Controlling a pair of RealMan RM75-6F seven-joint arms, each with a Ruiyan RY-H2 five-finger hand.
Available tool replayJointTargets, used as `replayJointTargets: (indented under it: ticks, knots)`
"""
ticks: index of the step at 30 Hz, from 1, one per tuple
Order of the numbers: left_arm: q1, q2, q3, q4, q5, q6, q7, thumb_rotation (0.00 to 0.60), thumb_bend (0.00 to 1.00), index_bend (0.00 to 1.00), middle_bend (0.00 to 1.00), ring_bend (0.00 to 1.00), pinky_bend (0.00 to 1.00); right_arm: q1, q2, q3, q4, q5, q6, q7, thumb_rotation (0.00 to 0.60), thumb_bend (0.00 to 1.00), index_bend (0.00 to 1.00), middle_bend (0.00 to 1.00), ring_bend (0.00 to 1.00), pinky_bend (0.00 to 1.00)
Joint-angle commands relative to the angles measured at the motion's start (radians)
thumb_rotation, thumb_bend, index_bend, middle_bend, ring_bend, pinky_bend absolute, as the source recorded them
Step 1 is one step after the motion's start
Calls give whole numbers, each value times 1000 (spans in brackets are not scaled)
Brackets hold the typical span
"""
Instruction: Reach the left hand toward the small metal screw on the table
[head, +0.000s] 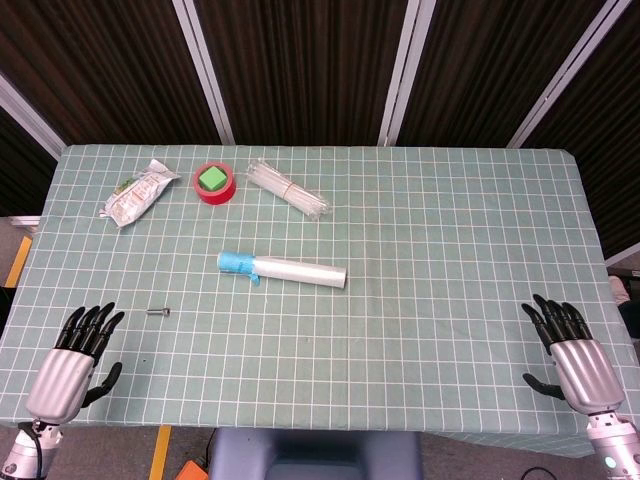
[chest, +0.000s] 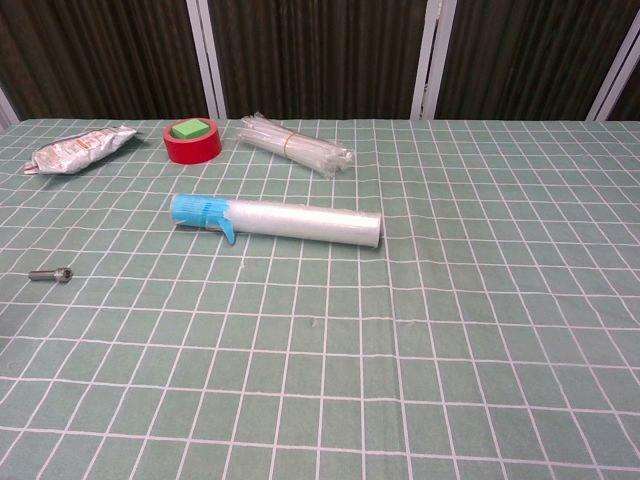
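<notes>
The small metal screw (head: 158, 312) lies on its side on the green checked tablecloth, left of centre and toward the near edge; the chest view shows the screw (chest: 50, 274) at its far left. My left hand (head: 76, 358) hovers at the near left corner, palm down, fingers spread and empty, a short way to the near left of the screw. At the near right corner my right hand (head: 572, 355) is spread and empty too. Neither hand shows in the chest view.
A clear roll with a blue end (head: 282, 268) lies mid-table. Along the far side sit a crinkled foil packet (head: 138, 193), a red tape ring holding a green block (head: 214, 182) and a bundle of clear straws (head: 287, 189). The table's near edge (head: 320, 436) runs just behind both hands.
</notes>
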Motion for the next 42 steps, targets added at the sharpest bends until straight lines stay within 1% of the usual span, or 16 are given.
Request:
replayJointTargets:
  ticks: [1, 4, 7, 11, 14, 17, 23, 30, 35, 42]
  knots:
    - [-2, -5, 4, 2, 5, -5, 3, 600, 422, 0, 0, 0, 0, 2, -2, -1, 0, 1, -5, -1, 600, 239, 0, 0, 0, 0]
    - [-16, -20, 8, 10, 5, -37, 4, 600, 422, 11, 0, 0, 0, 3, -4, -1, -1, -1, -5, -3, 600, 240, 0, 0, 0, 0]
    - [-51, -62, -12, 64, -28, -94, -47, 600, 422, 59, 0, 0, 0, 3, -8, 0, -1, 0, -5, -8, 600, 239, 0, 0, 0, 0]
    - [-114, -139, -57, 195, -103, -201, -134, 600, 422, 155, 0, 0, 0, 3, -10, 1, -1, 3, -5, -11, 600, 240, 0, 0, 0, 0]
    - [-150, -203, -84, 298, -138, -247, -198, 600, 423, 243, 8, 0, 0, 2, -10, 1, -1, 3, -3, -12, 600, 240, 0, 0, 0, 0]
    - [-179, -260, -102, 396, -156, -272, -246, 600, 422, 272, 18, 0, 0, 2, -10, 2, -1, 6, -3, -12, 600, 240, 0, 0, 0, 0]
    - [-219, -346, -105, 544, -183, -332, -297, 600, 422, 317, 35, 0, 0, 3, -9, 4, 2, 13, -8, -9, 600, 239, 0, 0, 0, 0]
    - [-247, -447, -118, 742, -217, -364, -367, 600, 422, 374, 82, 0, 3, 4, -6, 6, 2, 16, -10, -4, 600, 239, 0, 0, 0, 0]
    - [-256, -493, -116, 840, -228, -375, -423, 600, 420, 393, 97, 0, 8, 5, -6, 7, 2, 21, -12, -6, 600, 240, 0, 0, 0, 0]
    - [-264, -539, -110, 928, -237, -389, -458, 600, 404, 428, 118, 0, 27, 6, -5, 8, 2, 25, -16, -5, 600, 240, 0, 0, 0, 0]
